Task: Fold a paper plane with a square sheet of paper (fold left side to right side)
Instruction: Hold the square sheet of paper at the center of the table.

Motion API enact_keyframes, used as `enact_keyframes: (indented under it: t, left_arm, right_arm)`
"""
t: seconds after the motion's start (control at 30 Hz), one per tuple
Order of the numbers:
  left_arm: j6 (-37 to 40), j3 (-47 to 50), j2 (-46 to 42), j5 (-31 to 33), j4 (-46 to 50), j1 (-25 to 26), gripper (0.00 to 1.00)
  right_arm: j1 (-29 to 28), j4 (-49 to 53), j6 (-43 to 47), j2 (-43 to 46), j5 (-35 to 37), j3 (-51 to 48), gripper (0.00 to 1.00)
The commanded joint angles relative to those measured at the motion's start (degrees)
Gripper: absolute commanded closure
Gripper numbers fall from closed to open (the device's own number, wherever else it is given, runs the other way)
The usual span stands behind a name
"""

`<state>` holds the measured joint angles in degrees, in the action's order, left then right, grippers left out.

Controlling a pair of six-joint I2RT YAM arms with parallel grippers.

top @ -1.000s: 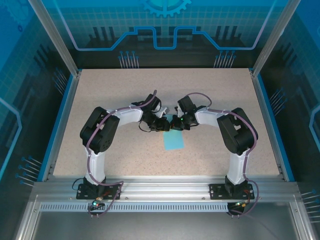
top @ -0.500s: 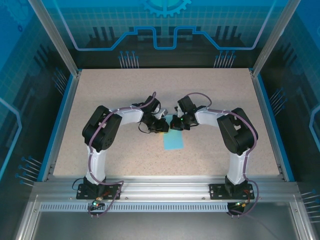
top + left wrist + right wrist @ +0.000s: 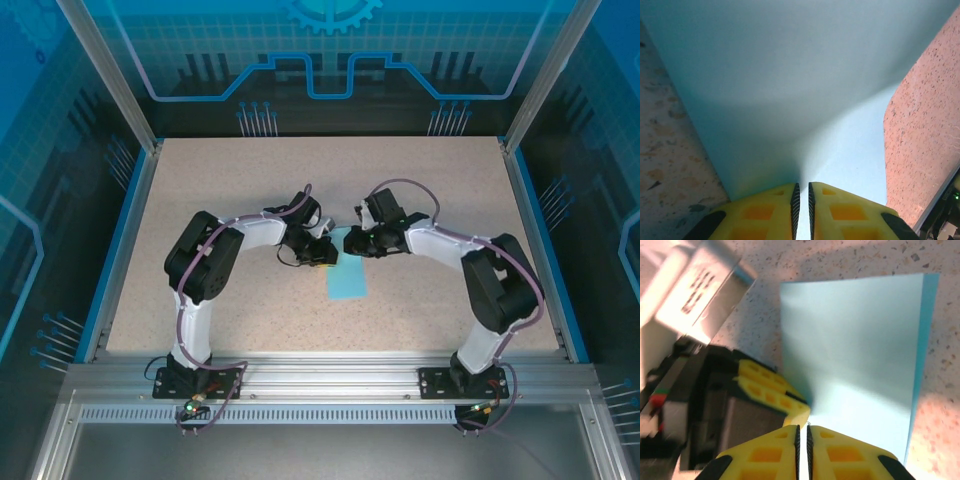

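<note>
1. Presently the square sheet of paper [image 3: 347,280] lies on the counter [image 3: 230,190] at the middle of the overhead frame, between the two wrists. It shows there as a blue rectangle, taller than wide.
2. The left jaws are holding the sheet down near its left edge. In the left wrist view the yellow fingers [image 3: 760,215] meet on a hairline slit, and the blue sheet lies under their tips.
3. The right jaws stand nearly pressed together at the bottom of the right wrist view, over the sheet's near edge. I cannot tell whether paper sits between them.
4. Judging by that, the step in hand is pressing down the folded sheet. Keep the left jaws still and press the fold with the right ones without tugging, so the lower layer does not slide.
5. Keep the upper layer in place on the lower one while pressing.
6. Let go only once the flap lies flat, then run the crease from the middle outward.
</note>
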<state>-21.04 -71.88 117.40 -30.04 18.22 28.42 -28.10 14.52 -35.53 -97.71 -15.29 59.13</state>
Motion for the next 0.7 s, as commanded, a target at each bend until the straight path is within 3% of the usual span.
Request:
enact_keyframes:
  t: [0.0,0.2,0.67]
  left_arm:
    - [-0.41,1.70,2.02,2.68,1.44,-0.04,0.83]
    - [-0.45,1.48,1.78,2.49,1.40,-0.04,0.83]
    - [-1.20,-0.60,-0.22,0.61,1.81,-0.09,0.81]
  right_arm:
    - [-0.79,2.38,0.43,3.00,-1.35,-4.11,0.87]
    - [-3.20,2.64,-0.67,2.62,-2.04,-8.04,0.90]
    - [-3.98,9.16,0.06,-3.06,3.11,-7.15,0.91]
